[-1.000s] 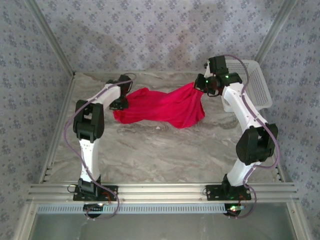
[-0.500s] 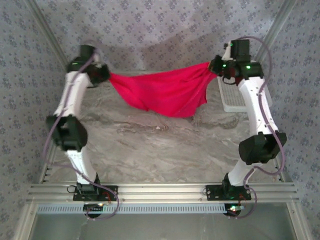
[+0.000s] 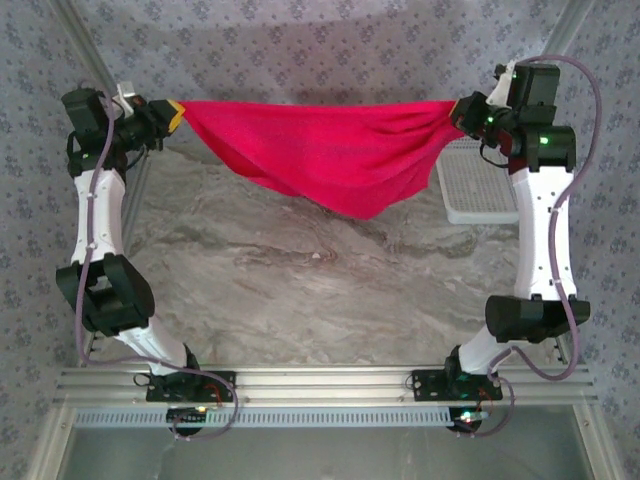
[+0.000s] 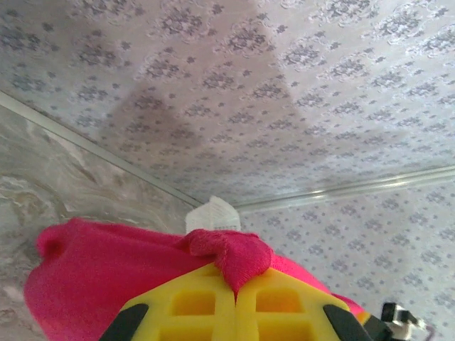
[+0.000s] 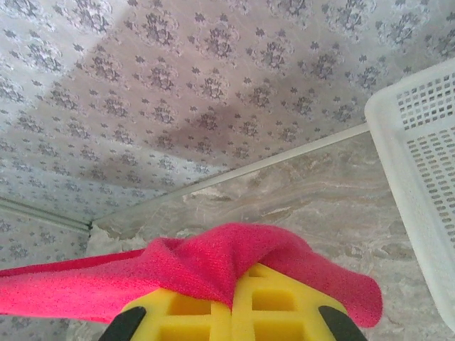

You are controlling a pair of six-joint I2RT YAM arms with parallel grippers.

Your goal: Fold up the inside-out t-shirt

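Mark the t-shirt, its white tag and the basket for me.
t-shirt [image 3: 320, 160], top external view, middle of the hanging red cloth.
white tag [image 4: 213, 215], left wrist view, centre of the tag above the pinched cloth.
basket [image 5: 425, 153], right wrist view, its perforated side wall.

The shirt [image 3: 320, 155] hangs stretched in a sagging band between the two raised arms. The left gripper [image 3: 170, 112], at 10 o'clock, pinches one end. The right gripper [image 3: 462, 110], at 2 o'clock, pinches the other, where the cloth bunches. The lowest fold droops right of centre over the table [image 3: 300, 290]. A white basket [image 3: 470, 195] sits at 2 o'clock beside the right arm
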